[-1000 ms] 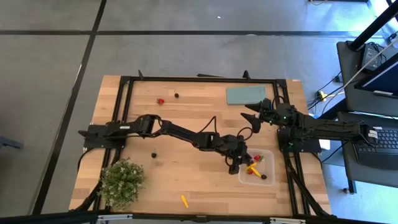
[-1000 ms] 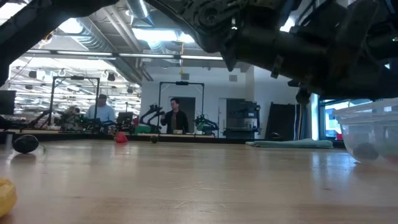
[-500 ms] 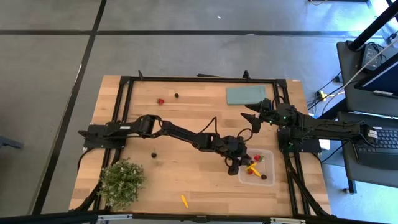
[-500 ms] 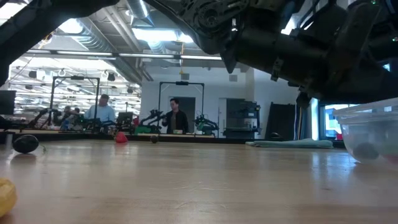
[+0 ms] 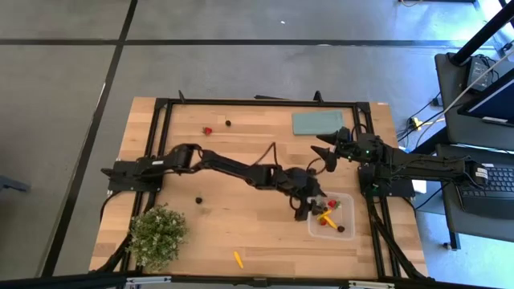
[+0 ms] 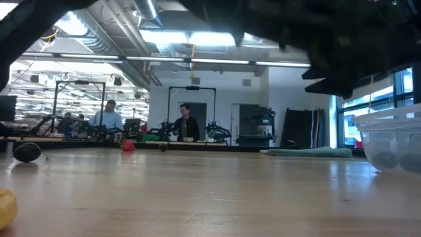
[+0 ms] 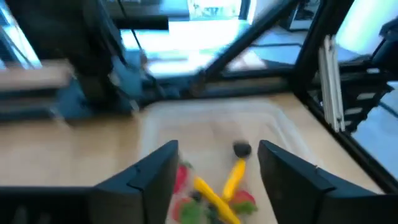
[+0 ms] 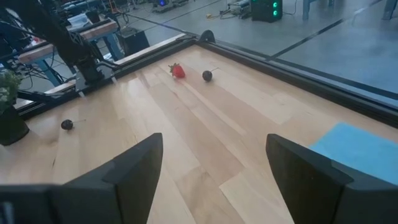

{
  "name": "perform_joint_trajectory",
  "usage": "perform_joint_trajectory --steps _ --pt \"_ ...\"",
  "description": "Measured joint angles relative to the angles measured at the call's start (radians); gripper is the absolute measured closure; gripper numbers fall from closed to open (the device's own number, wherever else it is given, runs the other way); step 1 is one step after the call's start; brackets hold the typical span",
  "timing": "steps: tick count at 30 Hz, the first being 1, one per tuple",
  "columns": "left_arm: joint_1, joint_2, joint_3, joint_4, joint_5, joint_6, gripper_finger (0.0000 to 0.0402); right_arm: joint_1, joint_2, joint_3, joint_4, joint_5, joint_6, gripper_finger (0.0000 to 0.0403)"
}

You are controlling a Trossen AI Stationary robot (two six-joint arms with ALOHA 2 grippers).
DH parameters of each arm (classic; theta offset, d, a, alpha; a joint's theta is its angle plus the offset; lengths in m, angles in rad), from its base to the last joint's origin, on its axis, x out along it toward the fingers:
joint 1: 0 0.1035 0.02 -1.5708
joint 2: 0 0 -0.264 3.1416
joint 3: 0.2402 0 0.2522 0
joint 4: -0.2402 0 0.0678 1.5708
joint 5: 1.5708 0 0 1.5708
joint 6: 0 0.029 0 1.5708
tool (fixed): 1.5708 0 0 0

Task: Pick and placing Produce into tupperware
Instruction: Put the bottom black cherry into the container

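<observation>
**Left gripper open over the tupperware, right arm waiting**

Well behind the left gripper [image 5: 309, 207], toward the table's left, loose produce lies waiting: a dark round piece [image 5: 198, 200], a red berry [image 5: 207, 130] beside another dark piece [image 5: 228, 124], and an orange stick [image 5: 238, 258] near the potted plant [image 5: 157, 234]. They sit apart, each probably needing its own trip.

The left gripper hangs at the tupperware's [image 5: 347, 197] near edge, jaws spread and holding nothing, a pose that suits dropping a piece. Just beyond its fingers [image 7: 155, 171], inside the box, lie yellow sticks [image 7: 234, 178], red berries [image 7: 180, 178] and a dark piece [image 7: 241, 149].

The right gripper [image 5: 325, 142] hovers near the teal slab [image 5: 316, 122], partly open and empty, clear of the box so the left arm has room.
</observation>
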Motion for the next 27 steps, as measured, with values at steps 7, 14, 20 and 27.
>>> perform_joint_trajectory --steps 7,14,20,27 --pt "0.055 -0.205 0.002 -0.337 -0.079 0.076 0.0132 0.001 0.0 0.0 -0.05 -0.001 0.005 0.0116" --pt "0.117 -0.385 -0.027 -0.612 -0.038 0.094 0.0122 0.002 0.0 0.0 -0.052 -0.001 0.003 0.0116" --pt "0.132 -0.598 -0.221 -0.589 -0.146 0.06 0.0128 0.002 0.0 0.0 -0.063 0.0 0.003 0.0116" --pt "0.104 -0.905 -0.612 -0.443 -0.29 -0.126 0.0129 0.002 0.0 0.0 -0.094 0.0 0.0 0.0116"
